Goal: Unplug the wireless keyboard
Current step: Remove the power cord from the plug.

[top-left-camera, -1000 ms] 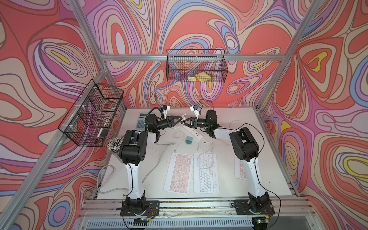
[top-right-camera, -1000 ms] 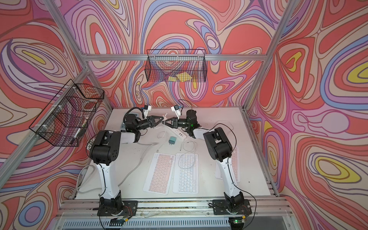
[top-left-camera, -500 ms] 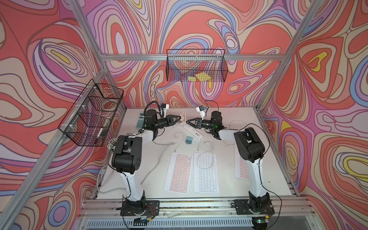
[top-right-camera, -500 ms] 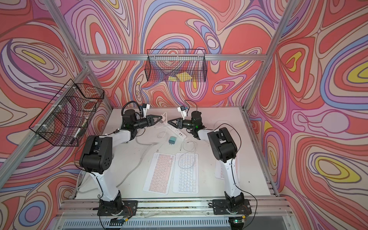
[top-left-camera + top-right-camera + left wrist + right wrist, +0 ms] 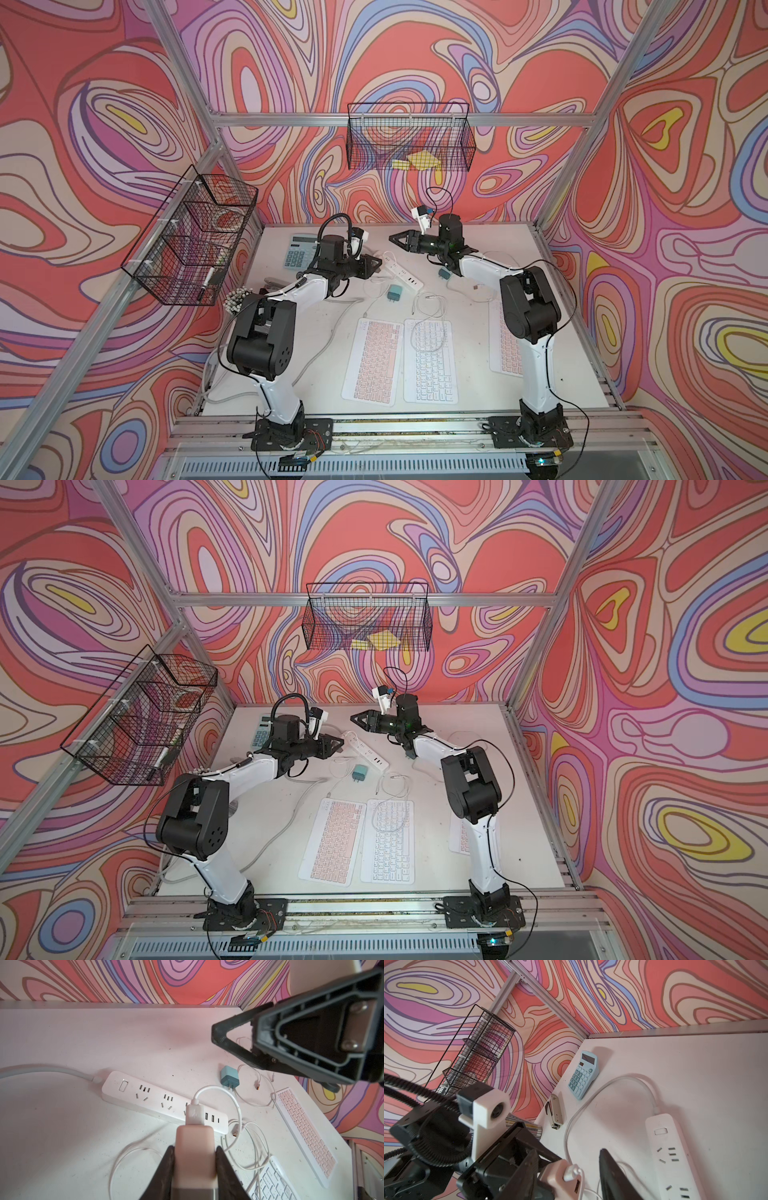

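My left gripper (image 5: 194, 1148) is shut on a pink charger block (image 5: 194, 1155) and holds it above the white power strip (image 5: 162, 1101). A white USB plug (image 5: 194, 1114) sits in the block's end, and its cable loops down to the table. The pink wireless keyboard (image 5: 374, 361) lies in front in both top views, with a thin white cable at its far corner. My right gripper (image 5: 568, 1150) is open. Its fingers are still up and away from the plug (image 5: 571, 1172), not around it. In a top view the two grippers (image 5: 376, 264) (image 5: 395, 239) face each other over the strip (image 5: 401, 272).
A white keyboard (image 5: 430, 361) with a loose cable on it lies beside the pink one. Another pink keyboard (image 5: 505, 345) lies under the right arm. A teal charger (image 5: 229, 1078), blue calculator (image 5: 583, 1074) and stapler (image 5: 556, 1110) lie nearby. Wire baskets (image 5: 191, 241) (image 5: 411, 141) hang on the walls.
The two grippers were tip to tip a second ago and have drawn slightly apart. The right jaws have opened wider. The left gripper still holds the pink block.
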Robot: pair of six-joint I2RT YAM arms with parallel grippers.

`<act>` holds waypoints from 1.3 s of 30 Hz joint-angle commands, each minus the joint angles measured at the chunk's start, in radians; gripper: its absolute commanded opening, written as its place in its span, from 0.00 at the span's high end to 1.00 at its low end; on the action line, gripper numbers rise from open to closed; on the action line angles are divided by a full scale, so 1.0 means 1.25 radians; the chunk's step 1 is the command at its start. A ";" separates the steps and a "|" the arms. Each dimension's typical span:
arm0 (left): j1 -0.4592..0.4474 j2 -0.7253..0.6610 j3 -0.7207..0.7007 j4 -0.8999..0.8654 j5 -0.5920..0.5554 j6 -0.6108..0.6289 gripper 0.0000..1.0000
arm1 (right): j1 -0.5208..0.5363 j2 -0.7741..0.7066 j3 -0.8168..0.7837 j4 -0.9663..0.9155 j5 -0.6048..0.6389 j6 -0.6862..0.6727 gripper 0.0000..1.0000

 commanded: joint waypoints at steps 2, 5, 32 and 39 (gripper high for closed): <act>-0.006 -0.045 -0.058 0.128 -0.049 0.056 1.00 | 0.006 0.029 0.037 -0.094 0.013 0.034 0.50; -0.009 -0.049 -0.071 0.144 -0.059 0.076 1.00 | 0.009 0.041 0.049 -0.116 -0.018 0.043 0.51; -0.047 -0.047 -0.077 0.175 -0.117 0.140 1.00 | 0.043 0.079 0.076 -0.147 -0.092 0.112 0.75; -0.050 -0.058 -0.105 0.228 -0.128 0.136 1.00 | 0.042 0.091 0.077 -0.147 -0.090 0.137 0.85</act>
